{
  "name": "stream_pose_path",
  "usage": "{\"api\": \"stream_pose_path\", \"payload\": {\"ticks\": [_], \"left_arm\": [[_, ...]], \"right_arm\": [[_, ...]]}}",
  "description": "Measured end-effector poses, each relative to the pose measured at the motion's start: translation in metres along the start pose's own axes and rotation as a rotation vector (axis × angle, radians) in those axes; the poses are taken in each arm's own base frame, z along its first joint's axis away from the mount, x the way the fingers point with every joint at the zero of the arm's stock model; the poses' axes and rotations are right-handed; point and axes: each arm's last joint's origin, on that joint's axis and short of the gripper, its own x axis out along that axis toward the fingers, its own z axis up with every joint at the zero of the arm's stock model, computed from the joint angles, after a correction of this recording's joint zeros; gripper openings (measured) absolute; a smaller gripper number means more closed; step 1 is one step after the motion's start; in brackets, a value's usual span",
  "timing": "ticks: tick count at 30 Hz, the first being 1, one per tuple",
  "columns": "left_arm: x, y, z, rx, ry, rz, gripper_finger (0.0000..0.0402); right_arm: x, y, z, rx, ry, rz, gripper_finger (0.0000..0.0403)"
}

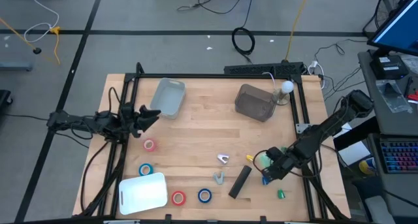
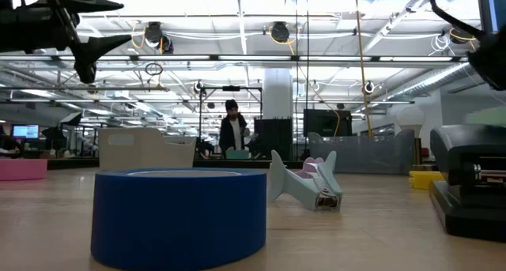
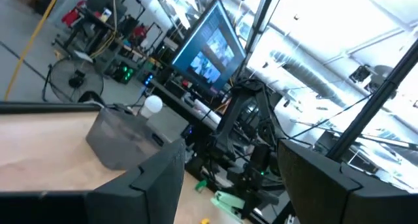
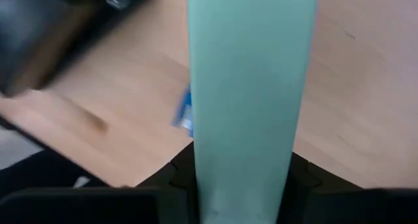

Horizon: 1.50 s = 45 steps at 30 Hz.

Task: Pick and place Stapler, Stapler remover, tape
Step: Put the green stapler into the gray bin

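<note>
Right tool (image 1: 266, 164) clamped on a pale green stapler (image 4: 251, 87), lifted just off the counter (image 1: 196, 136).
Next, I judge: carry it to the middle to hand it to the left tool. Left tool (image 1: 151, 115) waits released (tape (image 1: 149, 145) lies below it).

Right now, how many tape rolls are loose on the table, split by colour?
Red/pink tape rolls: 2, one near the left gripper, one at the front edge
Blue tape rolls: 2, one by the white bin's corner, one at the front edge
Total: 4 tape rolls visible in the high view
</note>
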Motion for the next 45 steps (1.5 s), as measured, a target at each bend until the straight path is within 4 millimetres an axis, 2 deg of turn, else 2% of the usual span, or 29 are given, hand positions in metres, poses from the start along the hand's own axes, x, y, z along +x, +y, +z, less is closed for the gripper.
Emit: {"api": "stream_pose_path", "payload": {"ticks": [10,20,28,35,45], "left_arm": [[0.018,-0.011,0.006,0.123,0.037,0.021,0.0244],[0.066,-0.038,0.018,0.342,0.134,0.087,0.0244],[0.108,-0.046,0.003,0.487,0.255,0.125,0.0244],[0.14,-0.047,-0.016,0.575,0.345,0.149,0.0244],[0.189,-0.055,-0.028,0.584,0.364,0.172,0.0244]], "right_arm": [[-0.006,0.019,0.027,-0.062,-0.068,0.176,0.0111],[-0.015,0.031,0.059,-0.16,-0.167,0.299,0.011],[-0.024,0.034,0.089,-0.245,-0.281,0.347,0.011],[-0.035,0.037,0.115,-0.329,-0.474,0.385,0.011],[-0.05,0.045,0.134,-0.459,-0.725,0.423,0.0111]]}}
